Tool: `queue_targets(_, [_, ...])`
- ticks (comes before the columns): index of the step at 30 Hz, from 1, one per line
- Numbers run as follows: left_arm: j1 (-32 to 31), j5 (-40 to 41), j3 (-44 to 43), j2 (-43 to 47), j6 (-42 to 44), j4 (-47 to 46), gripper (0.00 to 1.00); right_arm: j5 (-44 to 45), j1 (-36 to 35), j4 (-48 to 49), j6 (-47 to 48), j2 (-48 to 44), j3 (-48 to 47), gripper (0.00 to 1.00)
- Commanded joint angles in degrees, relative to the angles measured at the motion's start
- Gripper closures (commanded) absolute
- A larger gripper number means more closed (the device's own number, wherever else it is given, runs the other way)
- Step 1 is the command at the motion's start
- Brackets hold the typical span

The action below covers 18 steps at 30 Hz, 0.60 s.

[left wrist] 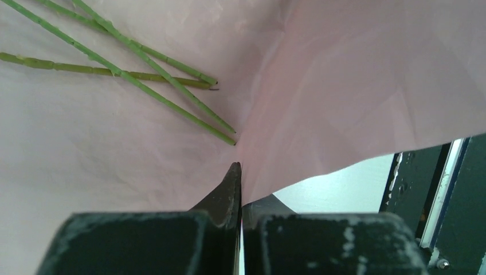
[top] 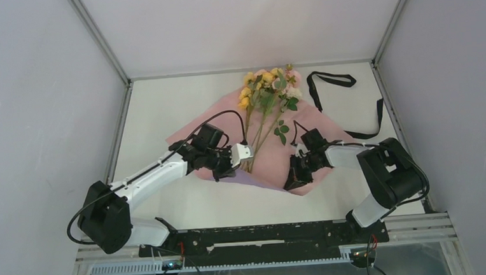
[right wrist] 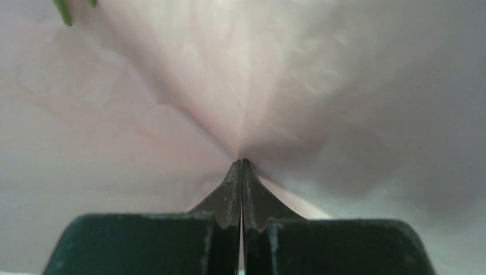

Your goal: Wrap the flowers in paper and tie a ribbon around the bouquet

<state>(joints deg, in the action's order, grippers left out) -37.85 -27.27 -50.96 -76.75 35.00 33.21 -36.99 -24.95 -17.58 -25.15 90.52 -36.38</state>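
— White bench (top: 162, 104), then. What are the claws up to?
— Left claw (left wrist: 237, 169) is pressed together on a fold of the thin pink-and-lilac paper sheet (top: 332, 131). The right claw (right wrist: 241, 164) pinches it too.
— The flowers?
— The pink, yellow and cream artificial flower bunch (top: 269, 85) lies on the sheet between them, with its stem ends near the left claw. The long black fabric ribbon (top: 331, 78) lies far right.

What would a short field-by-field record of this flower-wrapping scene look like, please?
paper: large thin sheet, pink face up, spread on the white table
flowers: small bunch of artificial pink, yellow and cream blooms on thin green stems, lying on the paper, unwrapped
ribbon: long narrow black fabric band, on the table, far right, untouched
left gripper: shut on the paper near the stem ends
right gripper: shut on the paper's right part
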Motion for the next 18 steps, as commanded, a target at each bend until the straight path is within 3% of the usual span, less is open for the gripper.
queue_targets(1, [1.09, -1.75, -3.88, -2.12, 2.33, 0.75, 1.00, 2.52, 2.94, -5.52, -0.06, -3.41, 1.48, 1.00])
queue_targets(7, [4.78, -4.05, -8.27, -9.27, 1.45, 3.00, 1.00, 6.22, 5.33, -12.14, 3.84, -10.60, -3.41, 0.97])
queue_targets(10, [6.40, -6.04, -10.49, -12.21, 1.81, 5.01, 1.00, 10.77, 2.32, -14.91, 6.59, -16.55, -7.51, 0.83])
queue_targets(14, [6.61, -7.75, -11.72, -14.40, 1.82, 5.85, 1.00, 11.61, -5.88, -10.08, 10.28, -22.60, -8.52, 0.58])
queue_targets(18, [6.70, -8.32, -12.13, -15.67, 1.91, 5.82, 1.00, 14.70, -11.47, -7.76, 13.41, -23.81, -8.25, 0.45])
